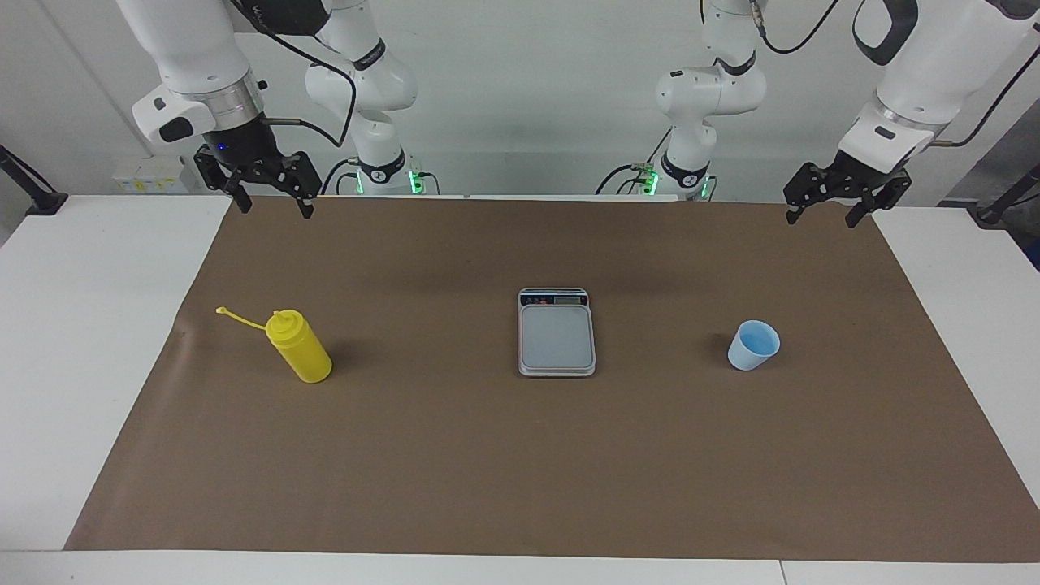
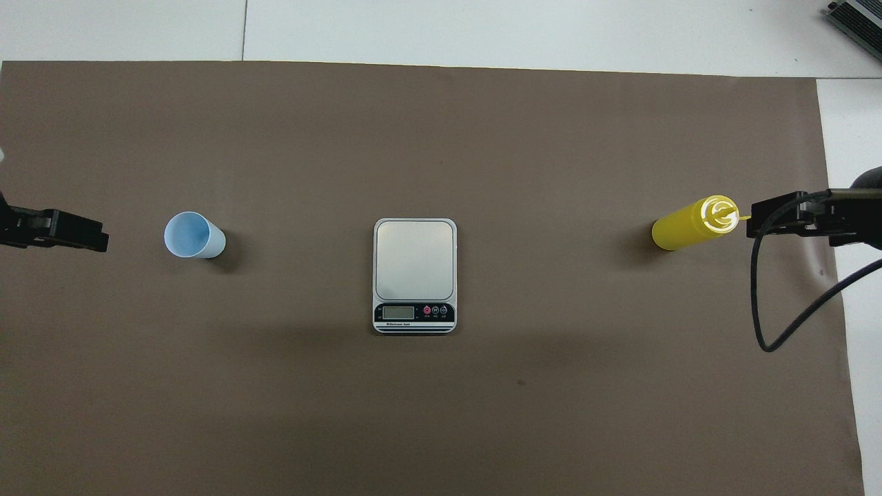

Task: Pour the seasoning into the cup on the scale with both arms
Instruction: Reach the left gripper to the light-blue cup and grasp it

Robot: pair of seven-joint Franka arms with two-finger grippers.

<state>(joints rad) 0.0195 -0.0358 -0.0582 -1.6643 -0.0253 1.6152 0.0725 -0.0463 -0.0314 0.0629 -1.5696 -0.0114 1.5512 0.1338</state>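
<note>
The yellow seasoning bottle (image 1: 302, 351) (image 2: 689, 224) stands upright toward the right arm's end of the table, its cap strap sticking out to the side. The silver-grey scale (image 1: 556, 337) (image 2: 415, 258) lies in the middle with a bare plate, display end nearer the robots. The light-blue cup (image 1: 753, 345) (image 2: 194, 235) stands upright on the mat toward the left arm's end. My right gripper (image 1: 275, 210) (image 2: 754, 217) hangs open and empty over the mat's edge. My left gripper (image 1: 821, 220) (image 2: 93, 238) is raised, open and empty, over the mat's left end.
A brown mat (image 1: 455, 463) covers most of the white table (image 1: 89, 325). A black cable (image 2: 765, 324) loops down from the right arm. A grey device (image 2: 858, 21) sits off the mat at a corner farthest from the robots.
</note>
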